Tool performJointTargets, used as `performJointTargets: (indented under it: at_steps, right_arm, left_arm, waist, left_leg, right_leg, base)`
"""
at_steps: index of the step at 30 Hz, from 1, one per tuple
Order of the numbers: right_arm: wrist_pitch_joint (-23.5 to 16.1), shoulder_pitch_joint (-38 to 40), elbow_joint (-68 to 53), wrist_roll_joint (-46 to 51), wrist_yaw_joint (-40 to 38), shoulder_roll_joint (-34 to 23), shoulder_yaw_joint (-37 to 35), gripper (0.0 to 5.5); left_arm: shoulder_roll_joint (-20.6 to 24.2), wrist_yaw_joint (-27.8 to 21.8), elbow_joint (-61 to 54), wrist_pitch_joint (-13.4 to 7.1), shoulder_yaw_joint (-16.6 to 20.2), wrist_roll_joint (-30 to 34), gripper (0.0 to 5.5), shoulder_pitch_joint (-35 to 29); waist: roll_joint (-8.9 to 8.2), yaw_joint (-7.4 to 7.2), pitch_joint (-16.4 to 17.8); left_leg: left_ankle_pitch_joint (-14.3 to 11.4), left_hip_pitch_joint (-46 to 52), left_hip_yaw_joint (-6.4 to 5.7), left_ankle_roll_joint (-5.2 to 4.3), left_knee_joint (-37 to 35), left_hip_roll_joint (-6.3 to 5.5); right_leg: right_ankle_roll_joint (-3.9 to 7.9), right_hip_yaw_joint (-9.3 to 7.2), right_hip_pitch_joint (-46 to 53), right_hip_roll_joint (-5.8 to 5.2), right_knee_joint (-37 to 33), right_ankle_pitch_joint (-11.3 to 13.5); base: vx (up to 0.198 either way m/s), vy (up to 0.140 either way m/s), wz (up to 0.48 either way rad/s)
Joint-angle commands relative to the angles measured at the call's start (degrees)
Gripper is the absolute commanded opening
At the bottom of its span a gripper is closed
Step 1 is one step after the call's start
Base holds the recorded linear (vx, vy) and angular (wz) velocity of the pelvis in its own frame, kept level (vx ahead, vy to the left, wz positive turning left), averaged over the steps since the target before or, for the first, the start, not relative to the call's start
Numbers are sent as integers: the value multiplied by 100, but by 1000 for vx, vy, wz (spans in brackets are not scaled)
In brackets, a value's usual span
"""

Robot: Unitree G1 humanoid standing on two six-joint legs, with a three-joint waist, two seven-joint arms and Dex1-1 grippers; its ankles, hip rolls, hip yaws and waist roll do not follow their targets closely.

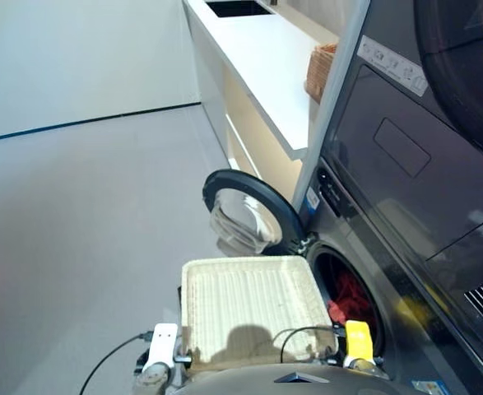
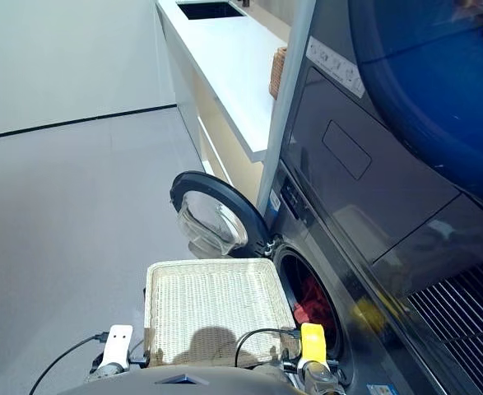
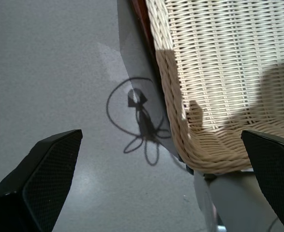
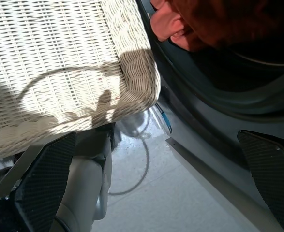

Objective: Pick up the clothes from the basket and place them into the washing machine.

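Observation:
The cream-white basket [image 1: 249, 306] stands in front of the washing machine [image 1: 389, 271], and no cloth shows in it. The machine's round door [image 1: 245, 216] is swung open to the left. A coral red garment [image 1: 350, 300] lies inside the drum, also in the right wrist view as red cloth [image 4: 214, 24]. My left gripper [image 3: 161, 137] hangs open over the floor by the basket's near left corner [image 3: 204, 145]. Beside the basket's near right corner [image 4: 137, 82], below the porthole, my right gripper [image 4: 156, 137] is open too. Neither holds anything.
A white counter [image 1: 266, 58] runs along the wall behind the door, with a small brown wicker basket [image 1: 322, 70] on it. A second dark appliance [image 1: 463, 74] with a larger round door sits above the machine. Grey floor [image 1: 76, 230] spreads to the left.

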Motion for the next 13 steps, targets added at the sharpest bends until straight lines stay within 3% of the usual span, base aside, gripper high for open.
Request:
performJointTargets:
  at_steps: [1,13]
  right_arm:
    - [56,-39,361,-127,125,-4,92,550]
    - [43,-33,297,-160,111,78,242,550]
  left_arm:
    - [-202,-98,274,-66,149,73,550,-237]
    - [-208,-18,326,-45,95,177,550,-253]
  waist:
    - [-4,-137,-80]
    - [-30,-130,-132]
  left_leg:
    - [325,-146,335,-248,-31,-108]
    - [308,-93,312,-246,-31,-90]
  right_leg:
    - [419,-20,134,-8,152,-62]
    - [415,-12,198,-6,151,-98]
  base:
    - [0,0,0]
    - [0,0,0]
